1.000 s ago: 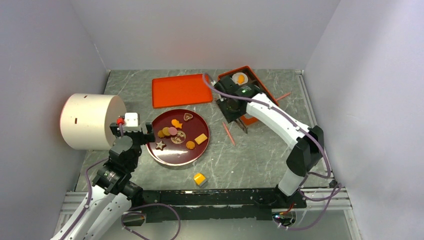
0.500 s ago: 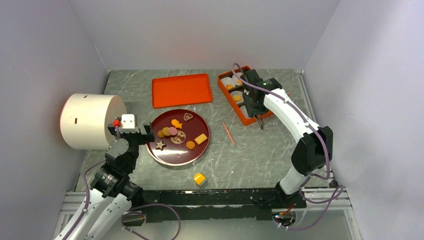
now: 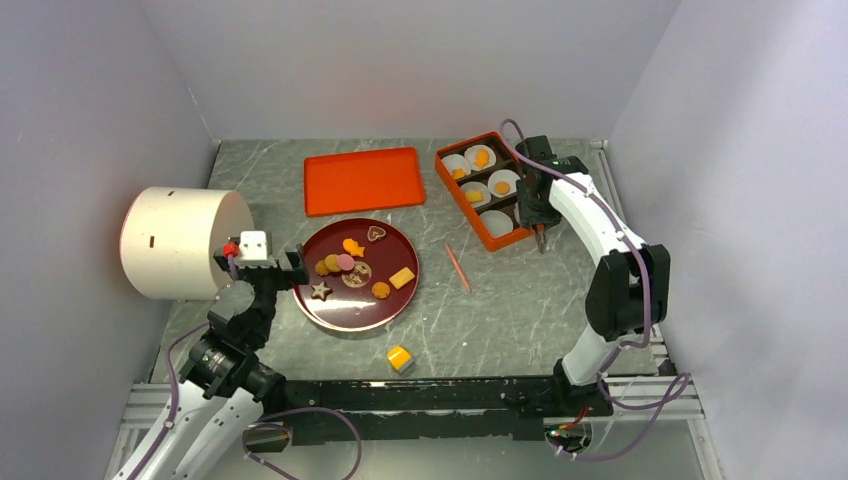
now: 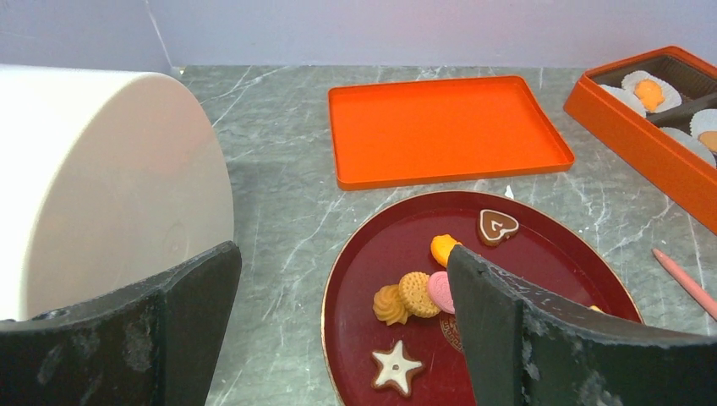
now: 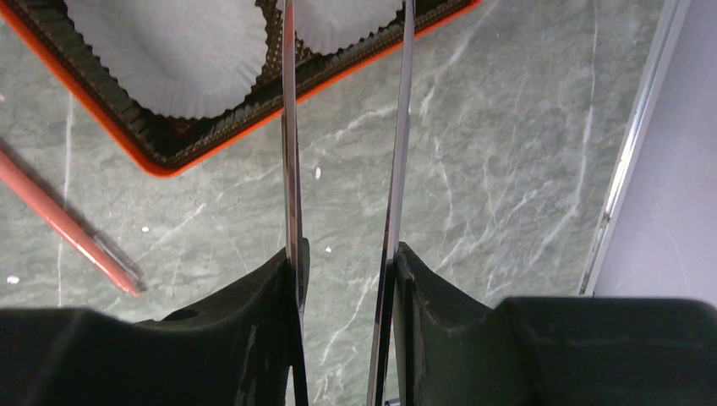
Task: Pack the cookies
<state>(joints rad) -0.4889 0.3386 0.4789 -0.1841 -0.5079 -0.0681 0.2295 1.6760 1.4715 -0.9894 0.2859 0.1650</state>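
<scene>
1. Counter (image 3: 500,320): its widest bare stretch is at lower right of the overhead view.
2. White drum (image 3: 175,240), left edge, close beside the left pincer (image 3: 262,258), which is spread wide and empty at the plate's left rim.
3. Orange tray (image 3: 362,180), upper centre.
4. Red plate (image 3: 360,305), centre, carries most cookies (image 3: 350,268).
5. Orange box (image 4: 643,139), upper right, has more cookies in its paper cups.
6. Right pincer (image 5: 342,254) clamps tweezers (image 5: 288,127) just past the box's lower right edge.
7. Pink stick (image 3: 457,267) and yellow cube (image 3: 399,357) lie loose.

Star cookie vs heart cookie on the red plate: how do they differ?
Star cookie has a solid white centre; heart cookie only a white outline. The star lies toward the red plate's near side, the heart by its far rim. Both brown, lying flat.
</scene>
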